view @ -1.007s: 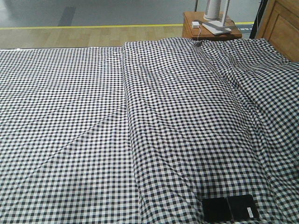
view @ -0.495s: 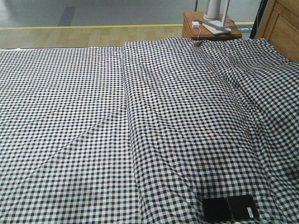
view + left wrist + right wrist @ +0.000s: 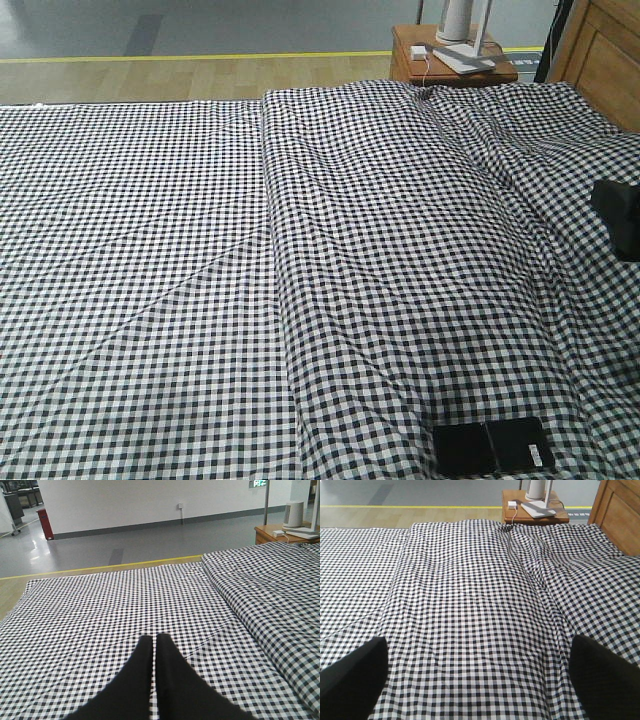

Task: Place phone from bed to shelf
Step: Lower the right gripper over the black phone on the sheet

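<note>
Gingham-covered bed (image 3: 150, 250) fills the view. We note the phone (image 3: 492, 447) flat at its near edge, toward the right corner. Our left end effector (image 3: 155, 647) is pressed together, likely idle; right end effector (image 3: 477, 640) spread, presumably readied for pickup.

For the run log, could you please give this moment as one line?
phone: flat on bed, untouched | left fingers: shut, empty | right fingers: open, empty

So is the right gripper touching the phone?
Apart. Front view: the phone lies alone on the bed, nothing on it. Right wrist view: the right gripper is open, with only checked cloth inside.
</note>
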Controlling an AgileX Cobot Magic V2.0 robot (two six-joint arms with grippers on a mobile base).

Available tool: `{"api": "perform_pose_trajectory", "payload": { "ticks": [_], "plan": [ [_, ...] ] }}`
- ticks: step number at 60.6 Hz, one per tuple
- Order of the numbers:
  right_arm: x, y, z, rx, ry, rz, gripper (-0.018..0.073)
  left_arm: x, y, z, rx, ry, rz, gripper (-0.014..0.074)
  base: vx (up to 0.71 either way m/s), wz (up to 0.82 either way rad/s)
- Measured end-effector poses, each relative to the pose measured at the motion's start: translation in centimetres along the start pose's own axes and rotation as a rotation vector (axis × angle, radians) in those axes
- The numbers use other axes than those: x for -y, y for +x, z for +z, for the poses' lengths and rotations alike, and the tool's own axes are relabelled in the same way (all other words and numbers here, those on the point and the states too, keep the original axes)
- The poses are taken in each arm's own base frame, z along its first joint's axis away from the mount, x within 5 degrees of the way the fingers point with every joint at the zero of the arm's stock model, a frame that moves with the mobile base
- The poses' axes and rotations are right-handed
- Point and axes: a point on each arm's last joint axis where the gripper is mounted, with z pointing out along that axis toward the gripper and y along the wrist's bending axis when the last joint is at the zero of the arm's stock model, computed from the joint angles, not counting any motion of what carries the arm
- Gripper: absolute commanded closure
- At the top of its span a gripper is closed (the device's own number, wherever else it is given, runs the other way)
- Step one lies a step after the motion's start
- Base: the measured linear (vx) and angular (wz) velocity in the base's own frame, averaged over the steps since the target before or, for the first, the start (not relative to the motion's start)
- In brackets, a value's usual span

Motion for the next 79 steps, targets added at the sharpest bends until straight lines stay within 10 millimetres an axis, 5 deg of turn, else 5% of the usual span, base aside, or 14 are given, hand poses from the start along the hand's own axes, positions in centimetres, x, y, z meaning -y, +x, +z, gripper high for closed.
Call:
{"api": "perform_pose_trajectory", "payload": {
  "ticks": [12,29,52,79],
  "plan": [
    [1.7,-1.1,1.0,-0.088,0.070,0.100,-0.0152,0.0,0.0,0.0,0.000,0.000,0.000,0.0595,0.00,0.00],
    [8.9,-1.9,4.3,-0.312,0.264,0.243,-0.0141,0.0,0.0,0.0,0.000,0.000,0.000,0.0595,0.00,0.00],
    [17.4,6.3,14.5,-0.601,0.030,0.461,-0.0115,0.0,0.0,0.0,0.000,0.000,0.000,0.0595,0.00,0.00],
    [20.2,16.9,24.2,-0.874,-0.356,0.534,-0.0092,0.0,0.0,0.0,0.000,0.000,0.000,0.0595,0.00,0.00]
  ]
}}
